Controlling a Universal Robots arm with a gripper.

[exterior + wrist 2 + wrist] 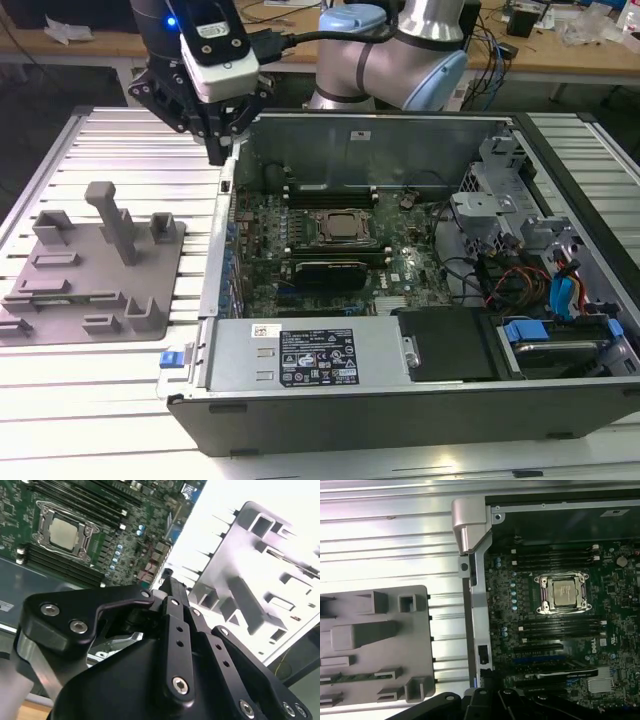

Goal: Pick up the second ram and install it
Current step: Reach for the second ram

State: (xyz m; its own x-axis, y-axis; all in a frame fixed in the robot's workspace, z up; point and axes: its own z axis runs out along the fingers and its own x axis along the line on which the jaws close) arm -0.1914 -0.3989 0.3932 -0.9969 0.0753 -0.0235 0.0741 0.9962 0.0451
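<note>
The second ram (351,677) is a thin green strip standing on edge in a slot of the grey holder tray (417,645), seen in the first wrist view. My gripper (218,152) hangs over the left wall of the open computer case (222,250), between the tray (150,275) and the motherboard (330,255). Its black fingers (170,587) come together at the tips with nothing visible between them. The gripper is well apart from the ram. The CPU socket (563,594) has dark memory slots (560,627) on both sides.
The case stands on a ribbed metal table (120,180). Inside it are a power supply (310,355), drive bays and cables (540,290) toward the exterior view's right. The tray carries an upright post (110,215). A wooden bench (560,50) runs behind.
</note>
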